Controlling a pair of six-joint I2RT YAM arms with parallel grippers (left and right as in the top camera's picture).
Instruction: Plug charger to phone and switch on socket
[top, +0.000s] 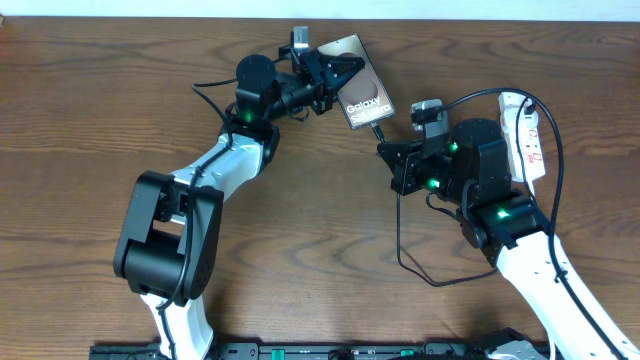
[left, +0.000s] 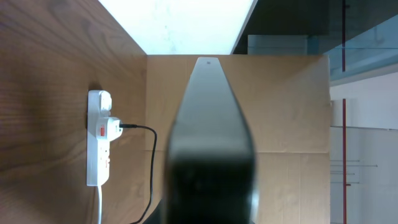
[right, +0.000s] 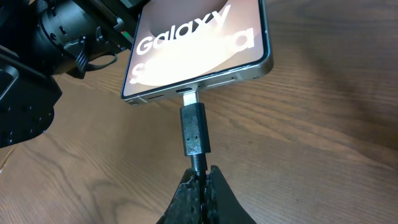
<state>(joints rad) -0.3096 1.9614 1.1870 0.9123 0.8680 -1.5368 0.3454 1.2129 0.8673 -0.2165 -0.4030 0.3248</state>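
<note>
The phone (top: 365, 95) with white "Galaxy" lettering is held up over the table's far middle. My left gripper (top: 335, 75) is shut on its far-left end; in the left wrist view a dark finger (left: 211, 155) lies over tan cardboard beyond the table. My right gripper (right: 202, 183) is shut on the charger cable just behind the black connector (right: 194, 127). The connector's metal tip sits in the port on the phone's (right: 199, 43) near edge. In the overhead view the right gripper (top: 385, 150) is just below the phone. The white socket (top: 527, 140) lies at the right.
The black charger cable (top: 400, 240) loops down in front of the right arm and back up to the socket, where its white plug sits (left: 112, 127). The socket (left: 98, 149) has a red switch. The table's far edge runs close behind the phone.
</note>
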